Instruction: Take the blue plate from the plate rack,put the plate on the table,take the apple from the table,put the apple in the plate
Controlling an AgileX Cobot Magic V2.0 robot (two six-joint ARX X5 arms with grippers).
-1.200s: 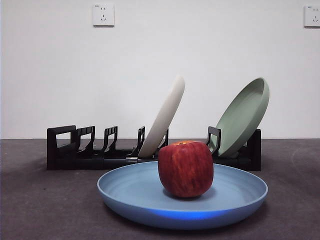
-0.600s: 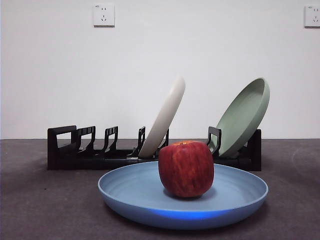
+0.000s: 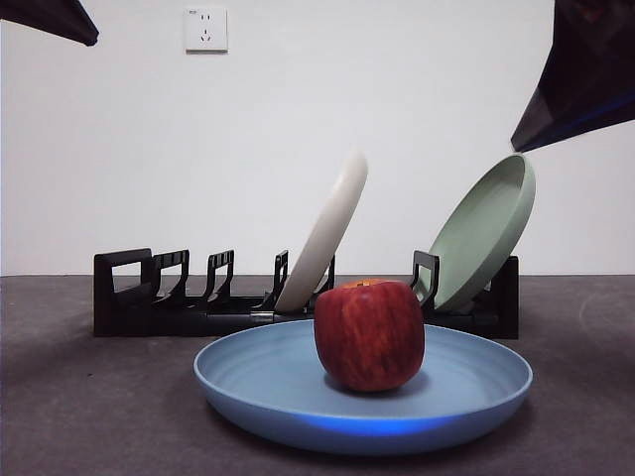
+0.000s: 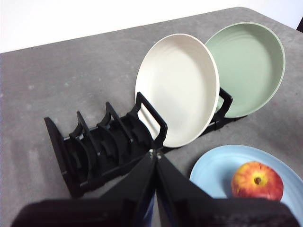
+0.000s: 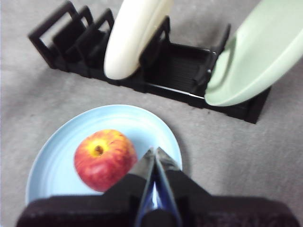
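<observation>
The blue plate (image 3: 362, 397) lies flat on the table (image 3: 79, 416) in front of the plate rack (image 3: 198, 302). The dark red apple (image 3: 369, 334) stands in the plate, a little right of its middle. It also shows in the left wrist view (image 4: 257, 180) and the right wrist view (image 5: 105, 159). My left gripper (image 4: 155, 155) is shut and empty, high above the rack's near side. My right gripper (image 5: 154, 152) is shut and empty, above the plate (image 5: 142, 127) beside the apple. In the front view both arms show only as dark tips at the top left corner (image 3: 50, 18) and top right corner (image 3: 585, 74).
A cream-white plate (image 3: 327, 233) and a pale green plate (image 3: 486, 233) lean in the rack's slots. The rack's left slots hold nothing. A wall with sockets stands behind the table.
Dark arm tips have come into the front view's two top corners. The apple, the blue plate and the rack have not moved.
</observation>
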